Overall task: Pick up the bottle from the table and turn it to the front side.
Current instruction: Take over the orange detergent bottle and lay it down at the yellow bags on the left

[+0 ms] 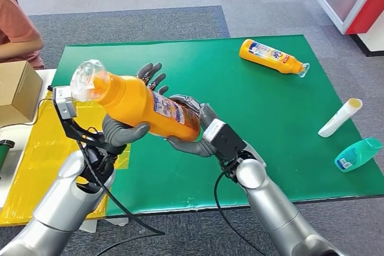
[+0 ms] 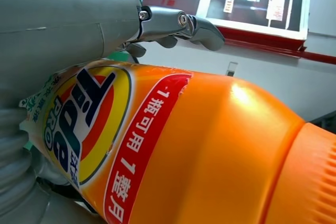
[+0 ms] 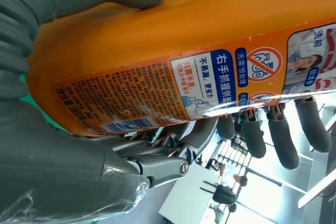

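Observation:
An orange detergent bottle (image 1: 140, 103) with a clear cap (image 1: 86, 79) is held in the air over the green mat (image 1: 281, 148), lying tilted with the cap up towards the left. My left hand (image 1: 124, 129) is open around its upper body, thumb in front and fingers behind. My right hand (image 1: 192, 142) cups and holds its base end. In the left wrist view the bottle (image 2: 218, 150) shows its round logo label under my left hand (image 2: 59, 19). In the right wrist view the bottle (image 3: 158, 40) shows its printed back label, gripped by my right hand (image 3: 59, 171).
A second orange bottle (image 1: 272, 57) lies at the mat's far right. A white tube (image 1: 339, 118) and a teal bottle (image 1: 357, 154) lie near the right edge. A cardboard box (image 1: 18, 91) and a yellow sheet (image 1: 41, 148) are at left, a person (image 1: 18, 28) behind them.

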You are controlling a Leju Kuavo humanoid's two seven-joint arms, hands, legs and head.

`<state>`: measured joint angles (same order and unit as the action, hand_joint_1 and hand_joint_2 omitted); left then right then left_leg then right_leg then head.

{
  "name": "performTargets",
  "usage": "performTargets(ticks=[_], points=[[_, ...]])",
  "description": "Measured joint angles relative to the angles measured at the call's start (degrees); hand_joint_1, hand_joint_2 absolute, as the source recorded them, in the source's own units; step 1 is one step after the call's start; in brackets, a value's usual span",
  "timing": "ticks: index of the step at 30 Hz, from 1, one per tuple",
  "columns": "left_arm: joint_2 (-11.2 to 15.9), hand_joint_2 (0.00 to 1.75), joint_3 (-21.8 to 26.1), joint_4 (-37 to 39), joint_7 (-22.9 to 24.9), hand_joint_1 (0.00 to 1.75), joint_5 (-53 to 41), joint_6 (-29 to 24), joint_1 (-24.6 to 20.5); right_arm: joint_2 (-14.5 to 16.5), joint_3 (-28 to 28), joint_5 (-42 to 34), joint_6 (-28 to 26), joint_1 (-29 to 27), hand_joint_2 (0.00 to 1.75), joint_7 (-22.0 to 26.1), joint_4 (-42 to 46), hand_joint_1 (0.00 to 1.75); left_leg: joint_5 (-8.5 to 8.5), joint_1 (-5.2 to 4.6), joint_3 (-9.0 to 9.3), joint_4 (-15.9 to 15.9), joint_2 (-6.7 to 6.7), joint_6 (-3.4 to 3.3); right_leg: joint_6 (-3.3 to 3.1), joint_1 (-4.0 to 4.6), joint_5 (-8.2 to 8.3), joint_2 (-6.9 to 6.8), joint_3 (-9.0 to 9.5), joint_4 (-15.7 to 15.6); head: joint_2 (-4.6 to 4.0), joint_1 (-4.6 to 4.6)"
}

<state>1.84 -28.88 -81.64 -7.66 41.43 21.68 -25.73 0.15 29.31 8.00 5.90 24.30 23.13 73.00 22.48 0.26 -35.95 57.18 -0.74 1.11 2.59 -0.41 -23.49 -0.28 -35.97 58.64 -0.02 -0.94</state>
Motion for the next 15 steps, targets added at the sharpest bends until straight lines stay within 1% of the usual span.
performTargets(ticks=[2,15], points=[[0.1,1.75,-0.1,0.0,-0.1,1.75,-0.4,-0.1,0.0,0.0,0.0,0.1,-0.1,0.0,1.75,0.0,0.0,1.75,0.0,0.0,0.0,0.0,0.0,0.0,0.0,0.0,0.0,0.0,0.0,0.0,0.0,0.0],[0.2,1.75,-0.4,0.0,-1.2,1.75,-1.8,-0.9,0.0,0.0,0.2,0.2,-0.3,-0.4,1.75,0.1,0.0,1.75,0.0,0.0,0.0,0.0,0.0,0.0,0.0,0.0,0.0,0.0,0.0,0.0,0.0,0.0]])
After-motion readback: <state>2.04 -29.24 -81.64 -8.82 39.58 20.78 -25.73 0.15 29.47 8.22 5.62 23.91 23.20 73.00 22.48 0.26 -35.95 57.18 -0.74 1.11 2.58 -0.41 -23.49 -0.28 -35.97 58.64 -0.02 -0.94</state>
